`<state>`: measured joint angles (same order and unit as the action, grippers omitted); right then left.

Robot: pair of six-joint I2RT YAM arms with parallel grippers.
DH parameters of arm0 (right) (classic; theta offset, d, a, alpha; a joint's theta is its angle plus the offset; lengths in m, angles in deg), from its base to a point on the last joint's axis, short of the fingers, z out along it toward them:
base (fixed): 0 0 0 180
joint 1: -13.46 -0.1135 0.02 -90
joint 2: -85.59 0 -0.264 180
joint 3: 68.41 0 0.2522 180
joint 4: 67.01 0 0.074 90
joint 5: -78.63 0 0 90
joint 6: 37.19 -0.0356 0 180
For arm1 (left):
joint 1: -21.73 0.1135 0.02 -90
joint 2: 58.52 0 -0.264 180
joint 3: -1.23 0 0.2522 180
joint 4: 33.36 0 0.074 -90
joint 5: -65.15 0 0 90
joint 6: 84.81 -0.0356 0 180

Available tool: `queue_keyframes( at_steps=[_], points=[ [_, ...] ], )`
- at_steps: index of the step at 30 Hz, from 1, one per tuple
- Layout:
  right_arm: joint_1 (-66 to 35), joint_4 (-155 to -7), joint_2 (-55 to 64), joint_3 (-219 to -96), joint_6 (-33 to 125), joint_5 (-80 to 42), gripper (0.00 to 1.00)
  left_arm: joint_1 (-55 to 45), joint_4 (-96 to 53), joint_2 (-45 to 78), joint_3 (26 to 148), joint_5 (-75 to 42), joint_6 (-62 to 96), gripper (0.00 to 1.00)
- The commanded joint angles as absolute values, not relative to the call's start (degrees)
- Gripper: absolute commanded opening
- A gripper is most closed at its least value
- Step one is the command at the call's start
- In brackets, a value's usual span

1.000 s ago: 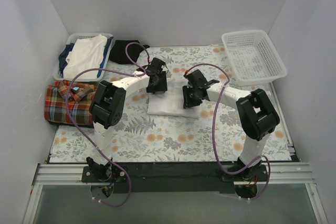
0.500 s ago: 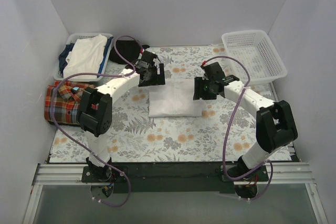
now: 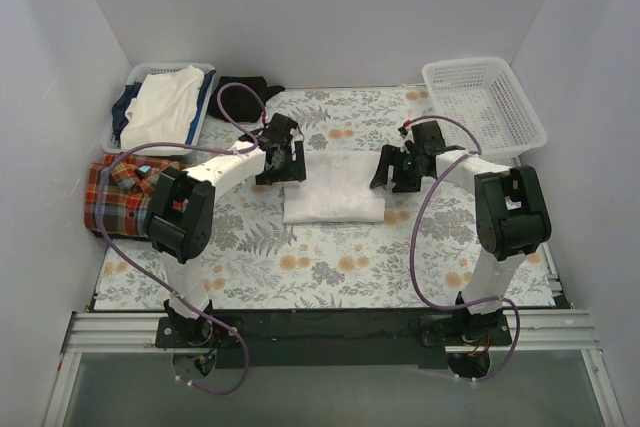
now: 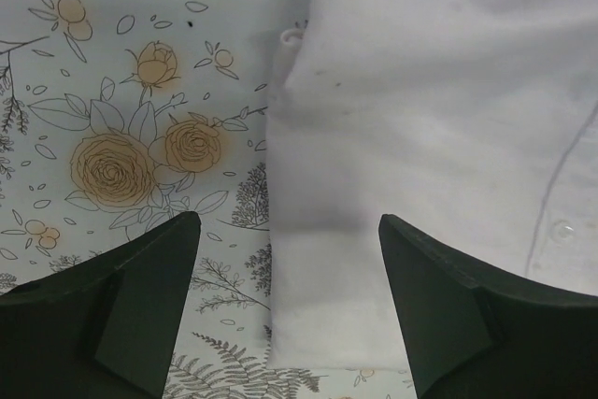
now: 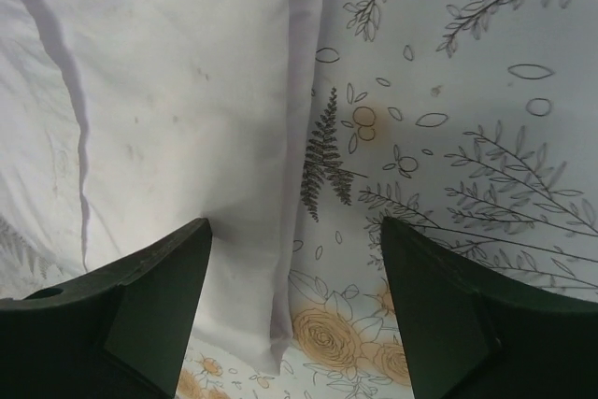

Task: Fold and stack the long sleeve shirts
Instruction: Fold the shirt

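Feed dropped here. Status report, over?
Left gripper and right gripper open, empty, at opposite edges of folded white collared shirt. Red-orange-blue plaid shirt left, unstacked. Nothing blocking.

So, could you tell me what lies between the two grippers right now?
The folded white shirt lies flat on the floral table cover between the left gripper and the right gripper, as the top external view shows.

The top view looks down from behind over the whole worktop [image 3: 330,257]. Both wrist views face down from close above it, each sharing one edge of the white shirt [image 3: 333,192].
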<state>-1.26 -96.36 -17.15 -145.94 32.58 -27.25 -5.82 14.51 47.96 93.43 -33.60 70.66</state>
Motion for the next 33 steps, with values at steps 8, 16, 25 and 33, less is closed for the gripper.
queue_keyframes(
  at_steps=[8, 16, 25, 33],
  points=[
    [-1.0, -81.3, -28.8, -141.5, 29.6, -43.6, 0.84, -5.8, 19.3, 53.6, 92.3, -39.5, 72.7, 0.75],
    [-3.5, -81.4, -32.8, -141.4, 27.7, -44.2, 0.66, -5.8, 18.5, 53.7, 92.1, -37.0, 73.0, 0.73],
    [-6.2, -83.3, -34.0, -144.2, 27.1, -44.0, 0.32, -5.8, 18.3, 52.9, 98.5, -32.4, 72.0, 0.78],
    [-6.1, -100.8, -30.0, -154.0, 33.1, -28.7, 0.01, -2.6, 26.0, 50.6, 116.6, -29.2, 71.1, 0.86]
  ],
)
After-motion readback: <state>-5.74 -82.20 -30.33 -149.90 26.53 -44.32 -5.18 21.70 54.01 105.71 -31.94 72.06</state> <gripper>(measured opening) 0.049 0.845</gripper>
